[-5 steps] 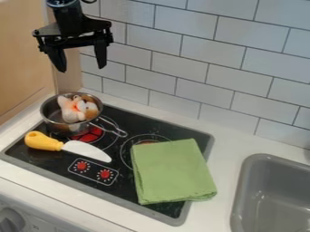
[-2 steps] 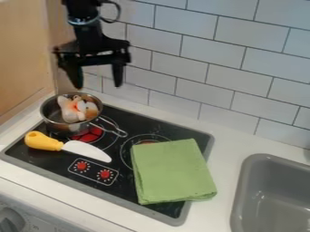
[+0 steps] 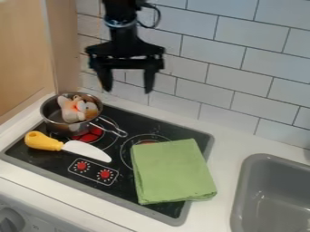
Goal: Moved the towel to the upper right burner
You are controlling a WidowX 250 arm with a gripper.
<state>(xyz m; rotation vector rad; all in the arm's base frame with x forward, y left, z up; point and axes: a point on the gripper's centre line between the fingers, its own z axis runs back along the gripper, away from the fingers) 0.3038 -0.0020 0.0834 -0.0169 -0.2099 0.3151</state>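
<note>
Your black two-finger gripper (image 3: 128, 91) hangs empty, fingers apart. Pinch only top layer of folded green cloth towel (image 3: 172, 171), and it may unfold mid-lift.

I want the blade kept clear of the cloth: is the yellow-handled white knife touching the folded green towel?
Apart. The camera view shows black stovetop between the tip of the knife and the towel.

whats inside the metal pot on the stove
A pale, orange-and-white soft toy lies in the pot. What lies beneath the toy is covered.
</note>
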